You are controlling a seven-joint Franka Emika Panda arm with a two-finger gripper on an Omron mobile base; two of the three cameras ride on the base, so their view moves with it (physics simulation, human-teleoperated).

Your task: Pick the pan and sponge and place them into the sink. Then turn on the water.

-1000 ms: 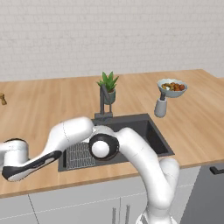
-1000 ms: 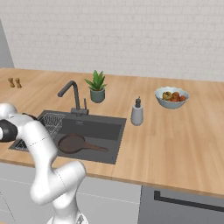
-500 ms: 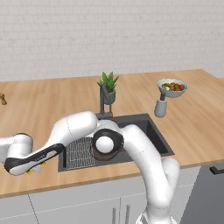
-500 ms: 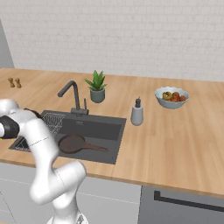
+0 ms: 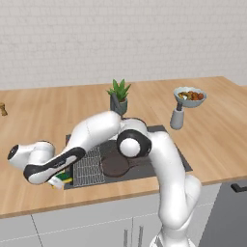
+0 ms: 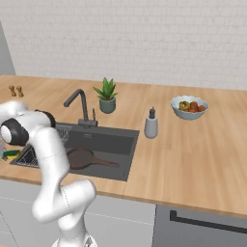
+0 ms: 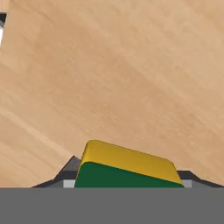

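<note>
Sponge (image 7: pixel 127 168) between jaws, gripped both sides

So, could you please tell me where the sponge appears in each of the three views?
Left base view: sponge at lower left, under the hand, beside the sink's left edge.
Right base view: far left edge, beside the sink.
Hand view: bottom centre, held between the jaws above the wooden counter.
Shared landmark: the sink.

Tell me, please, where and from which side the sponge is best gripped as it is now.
Keep gripping the sponge across its two long side faces, from above. It is a small rectangular block held above the wooden counter at the sink's left edge, so its long sides give flat, parallel surfaces. In the hand view the jaws already flank it, closed on it.
</note>
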